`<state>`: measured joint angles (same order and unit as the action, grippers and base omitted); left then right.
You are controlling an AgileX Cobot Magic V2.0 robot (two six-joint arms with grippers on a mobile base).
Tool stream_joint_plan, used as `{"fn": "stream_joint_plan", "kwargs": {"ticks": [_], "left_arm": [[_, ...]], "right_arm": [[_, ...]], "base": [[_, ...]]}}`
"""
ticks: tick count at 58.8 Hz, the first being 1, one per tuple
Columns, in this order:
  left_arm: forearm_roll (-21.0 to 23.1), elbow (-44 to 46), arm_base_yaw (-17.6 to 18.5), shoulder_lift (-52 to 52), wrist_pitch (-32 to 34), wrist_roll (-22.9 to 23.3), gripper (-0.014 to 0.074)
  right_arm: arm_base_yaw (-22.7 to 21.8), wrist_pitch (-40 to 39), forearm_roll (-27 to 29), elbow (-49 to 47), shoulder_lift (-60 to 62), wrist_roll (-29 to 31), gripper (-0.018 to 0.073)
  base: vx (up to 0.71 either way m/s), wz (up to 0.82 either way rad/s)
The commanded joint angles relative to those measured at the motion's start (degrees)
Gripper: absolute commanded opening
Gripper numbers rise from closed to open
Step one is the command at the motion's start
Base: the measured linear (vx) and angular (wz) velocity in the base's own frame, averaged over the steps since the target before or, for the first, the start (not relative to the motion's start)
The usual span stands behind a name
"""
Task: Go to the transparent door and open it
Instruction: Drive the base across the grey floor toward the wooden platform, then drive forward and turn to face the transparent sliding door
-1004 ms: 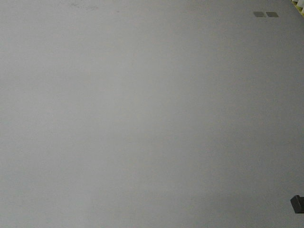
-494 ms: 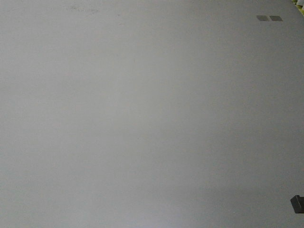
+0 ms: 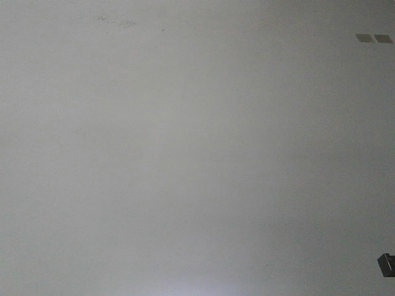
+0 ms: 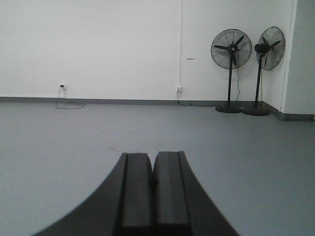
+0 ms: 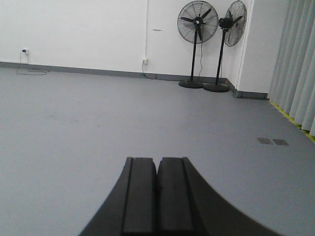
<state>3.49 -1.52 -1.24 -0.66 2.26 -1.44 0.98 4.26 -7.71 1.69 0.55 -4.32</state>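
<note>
At one o'clock we see a black pedestal fan point(image 5: 198, 22) and a second fan point(image 5: 235, 17) just beside it against the white wall point(image 5: 74, 29). Grey curtains point(image 5: 295, 64) hang at three o'clock, and two dark patches point(image 5: 273, 141) mark the grey floor point(image 5: 98, 113).

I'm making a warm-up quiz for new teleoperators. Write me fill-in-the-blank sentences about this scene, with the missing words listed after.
1. ____ black pedestal fans stand by the white wall.
2. The left tool and the right tool both have their jaws ____.
3. In the right wrist view, two dark floor patches lie to the ____ of the tool.
4. The transparent door shows in ____ of the current views.
Missing words: two; shut; right; none.
</note>
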Motion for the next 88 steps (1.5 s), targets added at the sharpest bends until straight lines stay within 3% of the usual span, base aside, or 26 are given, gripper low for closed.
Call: {"fn": "stream_joint_plan", "kwargs": {"ticks": [1, 46, 88], "left_arm": [[0.2, -1.4, 0.3, -0.7, 4.6, 0.5, -0.0006], [0.2, -1.4, 0.3, -0.7, 4.6, 0.5, -0.0006], [0.2, -1.4, 0.3, -0.6, 4.6, 0.5, -0.0007]], "right_arm": [[-0.2, -4.9, -0.3, 0.8, 0.8, 0.2, -0.0005], [-0.2, -4.9, -0.3, 0.8, 0.8, 0.2, -0.0005], [-0.2, -4.9, -0.3, 0.8, 0.8, 0.2, -0.0005]], "base": [[0.61, 0.07], [0.72, 0.21], [0.76, 0.55]]}}
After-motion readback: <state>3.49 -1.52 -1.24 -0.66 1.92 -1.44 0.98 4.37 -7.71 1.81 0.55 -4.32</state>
